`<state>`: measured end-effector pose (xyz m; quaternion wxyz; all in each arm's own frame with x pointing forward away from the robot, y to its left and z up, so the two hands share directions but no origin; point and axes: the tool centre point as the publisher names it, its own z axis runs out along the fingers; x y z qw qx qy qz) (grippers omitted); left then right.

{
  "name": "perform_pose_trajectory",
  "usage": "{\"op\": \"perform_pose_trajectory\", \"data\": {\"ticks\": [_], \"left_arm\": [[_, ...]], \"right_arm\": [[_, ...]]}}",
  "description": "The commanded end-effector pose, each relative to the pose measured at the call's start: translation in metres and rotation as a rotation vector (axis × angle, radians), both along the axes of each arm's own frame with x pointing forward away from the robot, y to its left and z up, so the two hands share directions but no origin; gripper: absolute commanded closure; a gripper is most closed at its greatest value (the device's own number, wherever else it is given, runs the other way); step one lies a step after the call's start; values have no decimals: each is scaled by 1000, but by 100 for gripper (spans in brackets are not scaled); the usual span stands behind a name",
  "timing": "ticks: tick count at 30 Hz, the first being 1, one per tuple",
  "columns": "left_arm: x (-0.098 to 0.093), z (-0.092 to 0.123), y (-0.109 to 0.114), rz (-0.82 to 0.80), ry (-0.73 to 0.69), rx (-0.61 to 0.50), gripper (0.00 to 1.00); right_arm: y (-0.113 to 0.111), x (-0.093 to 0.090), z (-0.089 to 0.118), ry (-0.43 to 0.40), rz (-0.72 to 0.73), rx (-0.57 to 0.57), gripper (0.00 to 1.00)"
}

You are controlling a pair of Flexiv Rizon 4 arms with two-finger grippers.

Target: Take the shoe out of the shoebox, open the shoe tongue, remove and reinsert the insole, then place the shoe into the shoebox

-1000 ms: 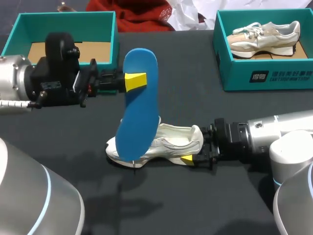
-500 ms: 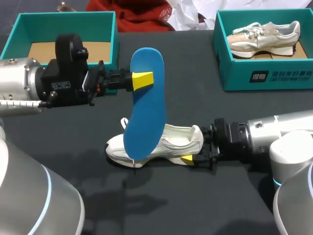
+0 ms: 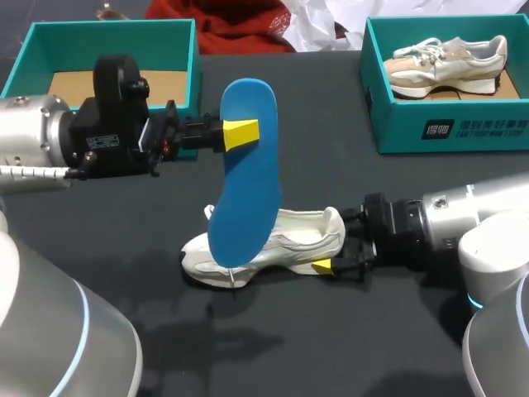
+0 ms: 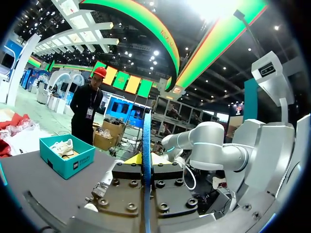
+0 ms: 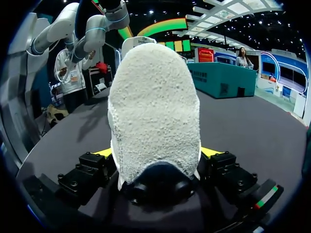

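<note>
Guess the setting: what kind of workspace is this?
Probably a shoe-handling demo station: dark table, teal shoebox at the left, a second shoebox holding a sneaker, and a white shoe on the table with its blue insole held up by the left end effector.

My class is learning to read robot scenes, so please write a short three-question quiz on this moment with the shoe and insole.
1. True or false: the blue insole lies flat inside the white shoe.
2. Which part of that shoe does the right hand grip? A the toe, B the heel, C the laces.
3. Which hand holds the insole upright?

Key: 1 false; 2 B; 3 the left hand.
</note>
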<state>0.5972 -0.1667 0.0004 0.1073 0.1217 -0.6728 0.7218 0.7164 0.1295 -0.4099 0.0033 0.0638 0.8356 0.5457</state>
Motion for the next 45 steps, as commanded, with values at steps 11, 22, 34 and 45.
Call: {"op": "perform_pose_trajectory", "data": {"ticks": [11,22,34,45], "left_arm": [[2,0,-4,-2,-1,-1,100],[2,0,-4,-2,-1,-1,100],[2,0,-4,-2,-1,-1,100],[2,0,-4,-2,-1,-1,100]], "right_arm": [[-15,-6,13,16,7,-80,0],[-39,-3,27,2,45,-166,0],[-54,-9,51,29,51,-477,0],[-54,-9,51,29,51,-477,0]]}}
